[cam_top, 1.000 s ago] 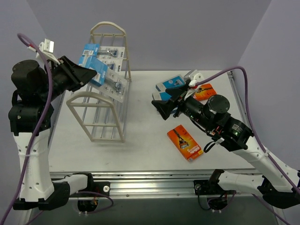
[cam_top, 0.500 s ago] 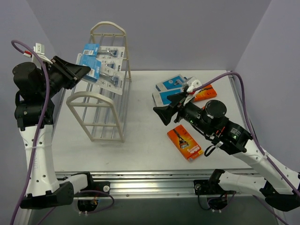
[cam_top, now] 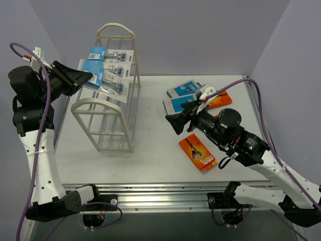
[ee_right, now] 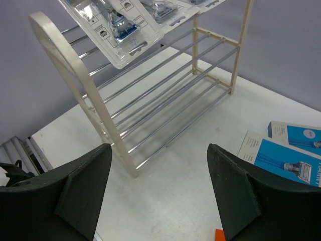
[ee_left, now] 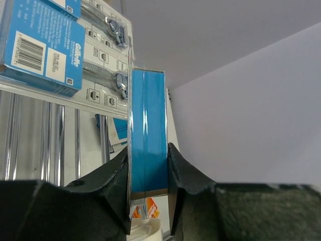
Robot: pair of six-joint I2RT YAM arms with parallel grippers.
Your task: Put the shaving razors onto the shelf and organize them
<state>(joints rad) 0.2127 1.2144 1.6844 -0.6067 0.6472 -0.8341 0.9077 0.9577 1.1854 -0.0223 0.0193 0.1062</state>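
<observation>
Left arm: It is standing up tall at the left side of the table (cam_top: 150,145). Its top part is reaching sideways toward the top of the shelf (cam_top: 75,108).

Left gripper: The left gripper (cam_top: 83,78) is squeezing the blue end of a held razor pack (cam_top: 103,80). In the wrist view, the two black fingers (ee_left: 118,175) are pressing on both flat sides of the pack.

Held razor pack: It is hanging in the air over the near part of the top rods, tilting down to the right. It is right next to the other razor packs (cam_top: 115,57), which are lying at the far end of the top rods.

Right arm: It is bending low over the right half of the table and pointing left at the shelf.

Right gripper: The fingers of the right gripper (cam_top: 175,123) are standing wide apart, with nothing between them. It is hovering over bare table.

Packs on the table: Two blue-and-white boxes (cam_top: 181,90) are lying behind the right gripper. An orange box (cam_top: 198,153) is lying near the front, and another orange box (cam_top: 219,99) is peeking out past the arm.

What is different from a second ago: The left arm is pulling back to the left. The held pack is sitting a bit lower and further left than it was. The right gripper is hardly moving.
</observation>
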